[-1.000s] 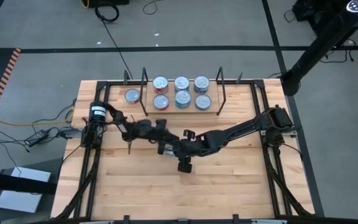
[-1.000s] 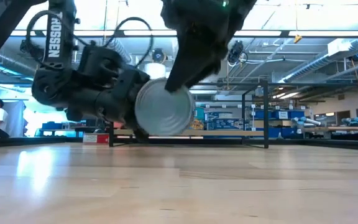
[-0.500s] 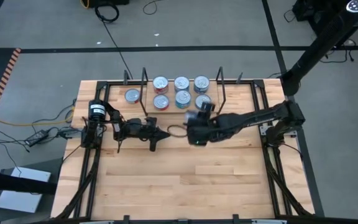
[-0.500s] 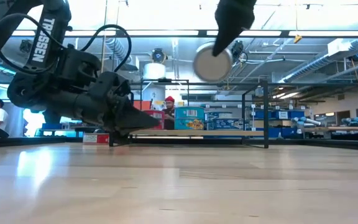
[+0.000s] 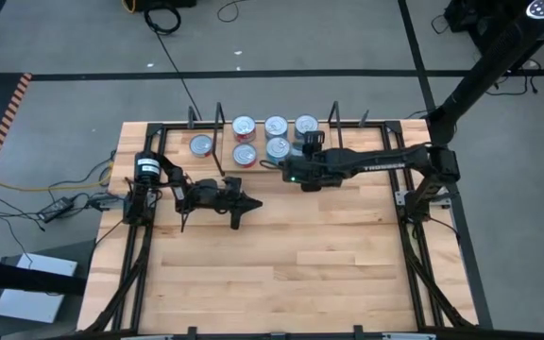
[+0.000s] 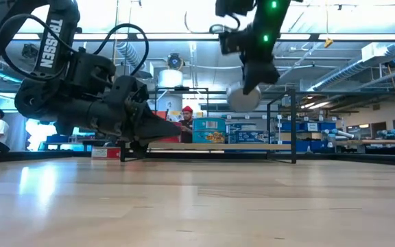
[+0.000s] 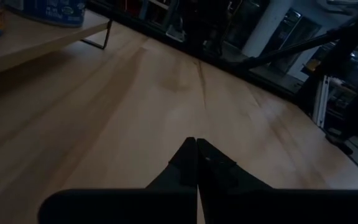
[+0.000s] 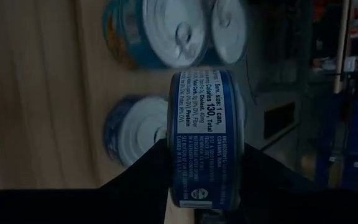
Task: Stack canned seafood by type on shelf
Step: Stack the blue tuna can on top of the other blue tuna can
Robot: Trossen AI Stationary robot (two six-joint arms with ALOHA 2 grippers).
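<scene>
The right gripper [image 8: 205, 186], clamped on a blue-labelled tin [image 8: 205, 134] held on edge, hangs just above the shelf's [image 5: 253, 171] blue tins [image 8: 138, 127], while the left gripper [image 7: 196, 163] hovers closed above the table.

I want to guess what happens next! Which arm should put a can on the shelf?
The right. Its gripper holds a blue can above the shelf. The left gripper is shut, empty, off the shelf.
</scene>
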